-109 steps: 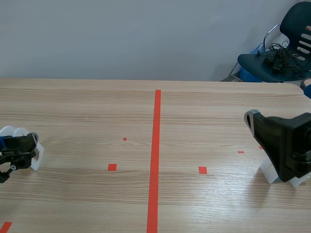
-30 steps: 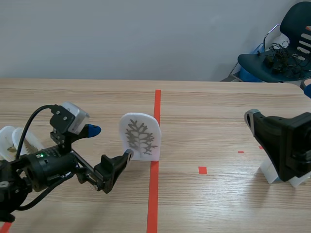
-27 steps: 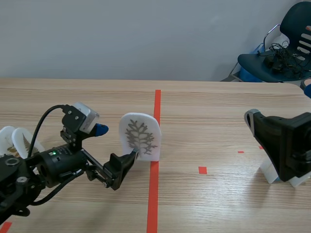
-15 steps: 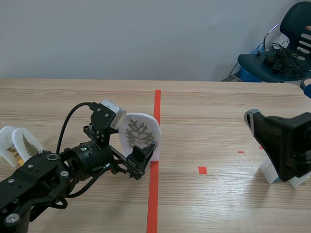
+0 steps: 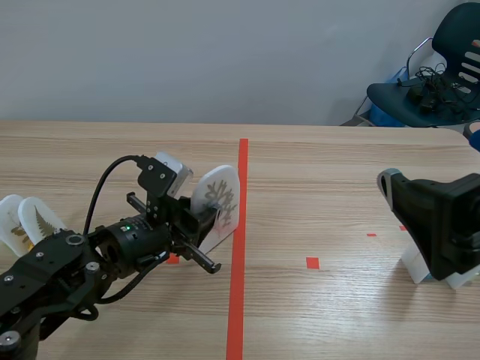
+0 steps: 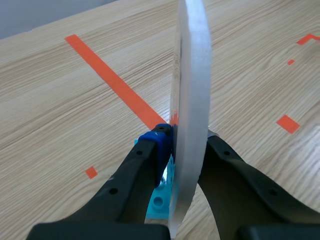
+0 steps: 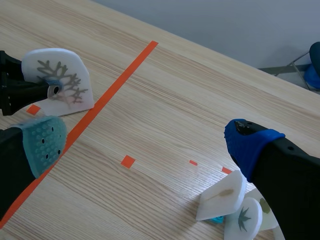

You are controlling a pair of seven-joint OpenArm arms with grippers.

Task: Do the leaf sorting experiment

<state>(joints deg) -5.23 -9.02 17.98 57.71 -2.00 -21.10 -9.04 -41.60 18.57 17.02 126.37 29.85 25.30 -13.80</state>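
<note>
Plaque of white arch-shaped plastic with grey branching leaf print (image 5: 219,196), tilted, centre-left of frame, just left of the red tape line (image 5: 242,161). Left gripper (image 6: 184,150) closed on its lower part, one finger per face. Likely light, stiff, slick; pinch flat faces low. Right gripper (image 7: 150,145) wide open, empty.

Our left arm (image 5: 67,266) is black, made of rounded housings dotted with small silver screws (image 5: 69,240), with a green light (image 5: 127,223) at the wrist. A black cable (image 5: 101,196) loops to a white-capped camera block (image 5: 166,166). Our right arm (image 5: 442,229) is a bulky black box. Our thick black fingers (image 6: 135,175) carry dotted pads (image 7: 45,142), grey-green or blue.
</note>
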